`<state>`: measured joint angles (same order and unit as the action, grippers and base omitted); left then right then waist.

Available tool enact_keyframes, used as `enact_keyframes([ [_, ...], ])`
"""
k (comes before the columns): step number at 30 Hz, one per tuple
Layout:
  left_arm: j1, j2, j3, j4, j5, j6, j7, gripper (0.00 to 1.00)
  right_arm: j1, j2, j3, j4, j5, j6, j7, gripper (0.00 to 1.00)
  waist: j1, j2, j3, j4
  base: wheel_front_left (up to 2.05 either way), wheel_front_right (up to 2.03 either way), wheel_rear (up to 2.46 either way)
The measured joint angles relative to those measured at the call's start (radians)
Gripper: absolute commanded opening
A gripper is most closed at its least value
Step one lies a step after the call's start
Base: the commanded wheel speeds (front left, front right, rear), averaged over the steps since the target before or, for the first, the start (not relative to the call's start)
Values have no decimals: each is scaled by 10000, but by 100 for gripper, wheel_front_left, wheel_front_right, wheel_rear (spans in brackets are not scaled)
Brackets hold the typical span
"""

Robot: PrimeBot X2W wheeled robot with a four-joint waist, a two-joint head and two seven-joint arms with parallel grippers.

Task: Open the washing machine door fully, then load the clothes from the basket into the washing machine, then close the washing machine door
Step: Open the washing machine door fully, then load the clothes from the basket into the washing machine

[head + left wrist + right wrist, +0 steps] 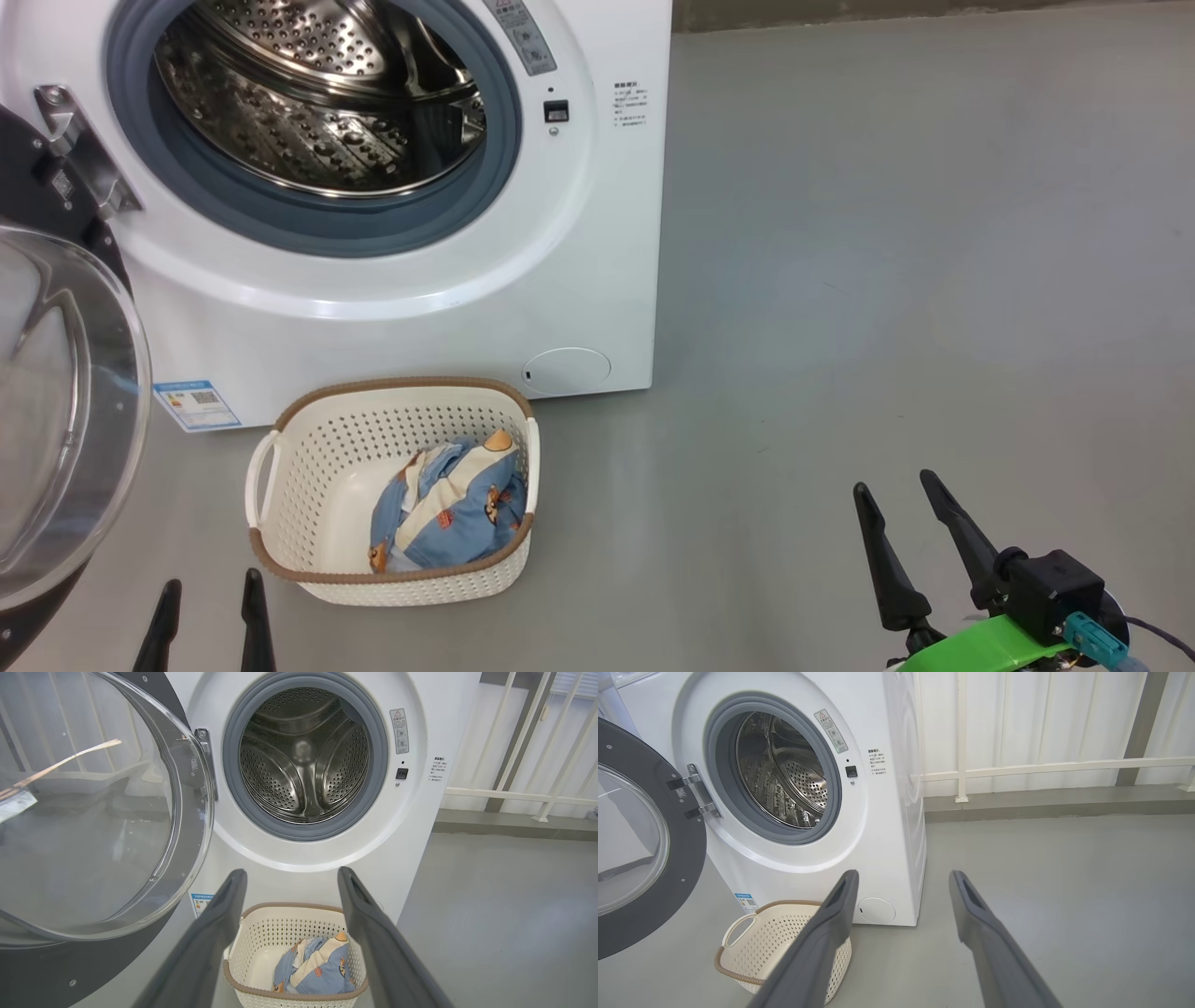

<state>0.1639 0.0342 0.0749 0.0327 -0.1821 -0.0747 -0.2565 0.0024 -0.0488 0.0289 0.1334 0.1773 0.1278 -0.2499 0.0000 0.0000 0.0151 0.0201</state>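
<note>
The white washing machine (597, 243) (420, 826) (887, 826) stands with its steel drum (317, 93) exposed. Its door (65, 411) (93, 812) (640, 835) is swung wide to the left on its hinge. On the floor before the machine sits the cream basket (308, 467) (261, 933) (775, 938), holding the blue and cream clothes (453, 509) (313, 966) at its right end. My left gripper (210, 597) (292, 877) is open, hanging near the basket's front left corner. My right gripper (896, 490) (903, 877) is open too, over bare floor well right of the basket.
Grey floor (934, 280) stretches to the right of the machine. A white railing (1064, 767) and a low kerb run along the wall behind. The open door juts out at my left side.
</note>
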Motion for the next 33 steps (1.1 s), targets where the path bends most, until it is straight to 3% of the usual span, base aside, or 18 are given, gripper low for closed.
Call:
enact_keyframes([
  [33,183,6,54,-374,-305,12,0,100,27,2,-19,-38,4,0,0,100,0,0,-94,43,0,0,0],
])
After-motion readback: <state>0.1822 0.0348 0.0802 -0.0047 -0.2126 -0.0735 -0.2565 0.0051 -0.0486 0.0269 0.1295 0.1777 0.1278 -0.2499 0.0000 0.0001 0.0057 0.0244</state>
